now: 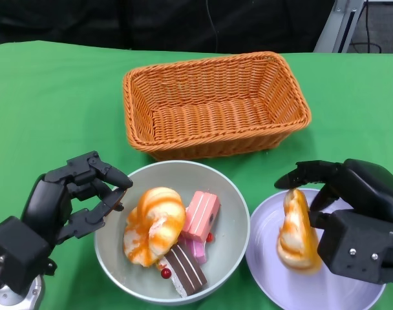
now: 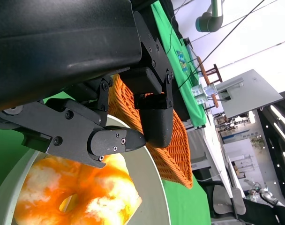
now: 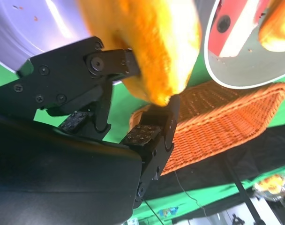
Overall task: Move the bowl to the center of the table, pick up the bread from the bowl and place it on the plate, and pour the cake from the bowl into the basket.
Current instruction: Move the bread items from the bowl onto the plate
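The grey bowl [image 1: 235, 219] sits near the table's front, below the basket [image 1: 216, 106]. It holds a twisted orange bread [image 1: 154, 225], a pink cake [image 1: 201, 216] and a chocolate cake [image 1: 185, 268]. My left hand [image 1: 74, 200] hovers at the bowl's left rim with its fingers closed and nothing in them; the left wrist view shows its fingers [image 2: 116, 140] just above the bread [image 2: 72, 197]. My right hand [image 1: 351, 219] grips a second orange bread [image 1: 297, 229], standing on end on the lavender plate [image 1: 339, 294]. In the right wrist view its fingers [image 3: 154, 131] clasp that bread [image 3: 147, 42].
The orange wicker basket is empty and stands just behind the bowl. The plate lies right of the bowl, rims nearly touching. Green cloth [image 1: 48, 110] covers the table, with open room left and right of the basket. A dark backdrop runs behind the far edge.
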Robot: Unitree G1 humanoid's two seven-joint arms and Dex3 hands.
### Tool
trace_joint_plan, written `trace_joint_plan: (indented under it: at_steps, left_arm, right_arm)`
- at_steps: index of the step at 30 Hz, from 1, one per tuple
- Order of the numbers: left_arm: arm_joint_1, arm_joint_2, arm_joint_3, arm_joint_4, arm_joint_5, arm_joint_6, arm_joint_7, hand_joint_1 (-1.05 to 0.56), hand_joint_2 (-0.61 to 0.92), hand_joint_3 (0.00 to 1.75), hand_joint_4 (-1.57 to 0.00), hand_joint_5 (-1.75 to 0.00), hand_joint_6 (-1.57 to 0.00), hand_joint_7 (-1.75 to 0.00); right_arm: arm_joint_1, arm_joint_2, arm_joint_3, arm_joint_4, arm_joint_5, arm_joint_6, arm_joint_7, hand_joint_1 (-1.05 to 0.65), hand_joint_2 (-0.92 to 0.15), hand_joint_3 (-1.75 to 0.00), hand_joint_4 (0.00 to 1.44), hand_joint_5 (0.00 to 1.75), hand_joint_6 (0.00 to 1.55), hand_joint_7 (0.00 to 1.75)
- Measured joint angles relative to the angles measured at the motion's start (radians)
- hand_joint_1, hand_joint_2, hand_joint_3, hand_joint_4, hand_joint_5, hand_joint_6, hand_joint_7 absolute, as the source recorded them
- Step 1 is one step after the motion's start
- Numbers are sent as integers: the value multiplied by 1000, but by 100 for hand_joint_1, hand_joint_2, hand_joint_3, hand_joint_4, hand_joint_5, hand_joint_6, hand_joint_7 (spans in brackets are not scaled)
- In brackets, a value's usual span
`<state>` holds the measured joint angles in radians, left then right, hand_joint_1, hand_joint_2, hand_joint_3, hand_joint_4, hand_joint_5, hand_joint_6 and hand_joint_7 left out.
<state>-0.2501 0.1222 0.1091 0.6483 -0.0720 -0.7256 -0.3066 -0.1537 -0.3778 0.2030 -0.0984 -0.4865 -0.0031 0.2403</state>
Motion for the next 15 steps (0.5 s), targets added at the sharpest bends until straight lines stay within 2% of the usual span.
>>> trace_joint_plan:
  at_steps: [6, 11, 15]
  left_arm:
    - [0, 0, 0, 0, 0, 0, 0, -17, 82, 51, -78, -141, -79, -108]
    - [0, 0, 0, 0, 0, 0, 0, -17, 83, 51, -78, -141, -79, -108]
    - [0, 1, 0, 0, 1, 0, 0, -17, 82, 52, -78, -141, -79, -108]
  right_arm:
    - [14, -8, 0, -27, 1, 27, 39, -65, -92, -19, 63, 0, 46, 0]
    - [20, -27, 0, -44, 1, 30, 63, -72, -92, -28, 39, 0, 26, 0]
    - [23, -36, 2, -56, -2, 62, 100, -75, -92, -34, 28, 0, 21, 0]
